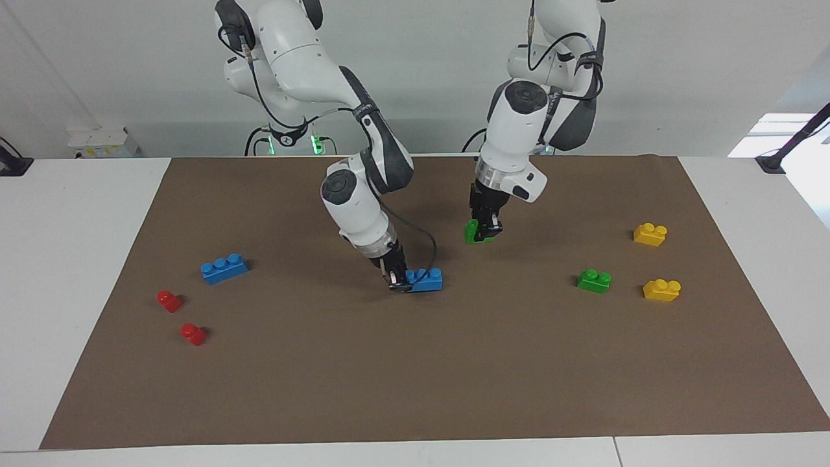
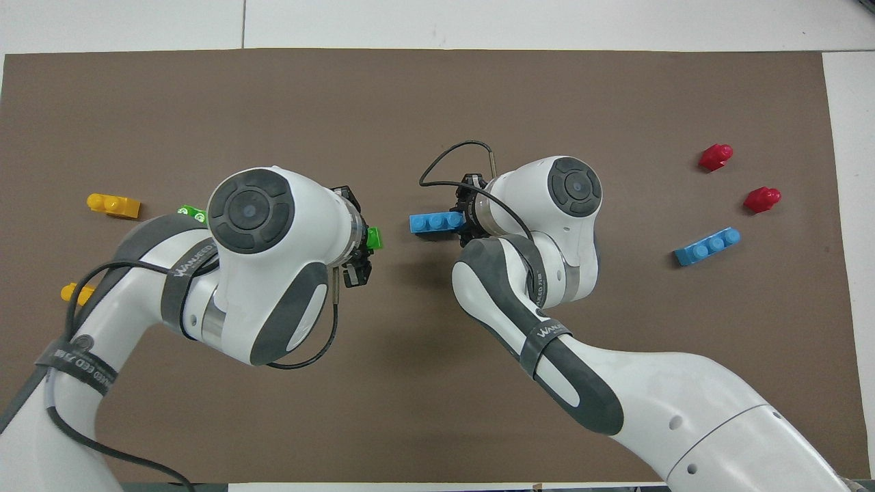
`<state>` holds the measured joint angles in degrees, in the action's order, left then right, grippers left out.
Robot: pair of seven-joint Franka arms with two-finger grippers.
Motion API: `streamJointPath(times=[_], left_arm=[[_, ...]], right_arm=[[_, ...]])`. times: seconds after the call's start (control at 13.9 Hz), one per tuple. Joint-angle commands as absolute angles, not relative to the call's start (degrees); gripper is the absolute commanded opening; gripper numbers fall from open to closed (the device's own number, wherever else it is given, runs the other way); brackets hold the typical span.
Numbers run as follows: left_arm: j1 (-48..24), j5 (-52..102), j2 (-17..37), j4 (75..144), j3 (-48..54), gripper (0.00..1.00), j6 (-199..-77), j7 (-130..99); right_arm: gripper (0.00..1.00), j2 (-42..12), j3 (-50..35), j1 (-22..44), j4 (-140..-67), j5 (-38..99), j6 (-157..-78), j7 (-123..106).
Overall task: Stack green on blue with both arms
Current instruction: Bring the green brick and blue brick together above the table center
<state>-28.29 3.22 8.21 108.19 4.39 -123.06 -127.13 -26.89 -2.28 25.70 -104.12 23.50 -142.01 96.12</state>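
My right gripper is shut on one end of a long blue brick, held low over the middle of the brown mat, studs up. In the overhead view this blue brick sticks out of the right gripper toward the left arm's end. My left gripper is shut on a small green brick, raised over the mat. From above, the green brick shows at the left gripper, a short gap away from the blue brick's free end.
A second green brick and two yellow bricks lie toward the left arm's end. A second blue brick and two red bricks lie toward the right arm's end. The mat covers the table.
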Motion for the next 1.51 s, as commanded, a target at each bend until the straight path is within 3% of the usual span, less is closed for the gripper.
streamJointPath(times=[0.0, 0.29, 1.44], left_arm=[[-30.9, 1.8, 12.7, 103.9, 3.5, 0.0, -123.5, -131.0], [-33.2, 0.2, 21.8, 95.1, 3.3, 0.0, -122.1, -131.6], [-36.2, 0.1, 26.0, 93.5, 3.3, 0.0, -128.7, -139.0]], right_arm=[[0.0, -26.6, -2.0, 26.5, -105.6, 24.5, -144.3, 96.7], [0.0, -26.7, -2.0, 26.4, -105.9, 24.5, -144.5, 96.5], [0.0, -26.7, -2.0, 23.8, -107.8, 24.5, -144.9, 93.0]])
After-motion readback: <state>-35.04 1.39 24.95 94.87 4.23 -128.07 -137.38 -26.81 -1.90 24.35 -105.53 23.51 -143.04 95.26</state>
